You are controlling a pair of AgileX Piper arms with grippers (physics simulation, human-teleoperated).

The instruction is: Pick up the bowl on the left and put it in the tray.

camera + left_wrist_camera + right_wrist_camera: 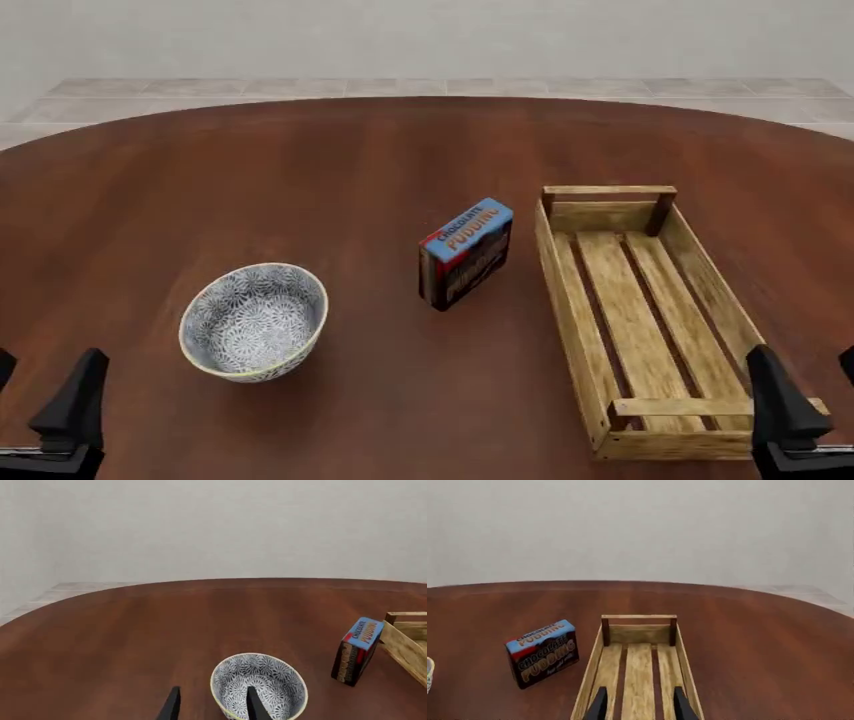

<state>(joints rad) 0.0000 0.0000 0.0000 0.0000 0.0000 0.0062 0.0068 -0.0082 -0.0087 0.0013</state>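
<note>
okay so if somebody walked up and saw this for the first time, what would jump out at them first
Probably the bowl, white with a dense blue-grey floral pattern, sitting alone on the left of the dark wooden table. Next, the long light-wood tray on the right, with nothing in it, and the bright blue pudding box standing between them, nearer the tray. The left gripper and right gripper wait open at the near edge.

Table [400, 140]: bowl [254, 322], pudding box [466, 253], tray [645, 312]

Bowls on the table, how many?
1. The bowl sits upright on the table's left side, left of the pudding box and well apart from the tray. No view shows another.
</note>
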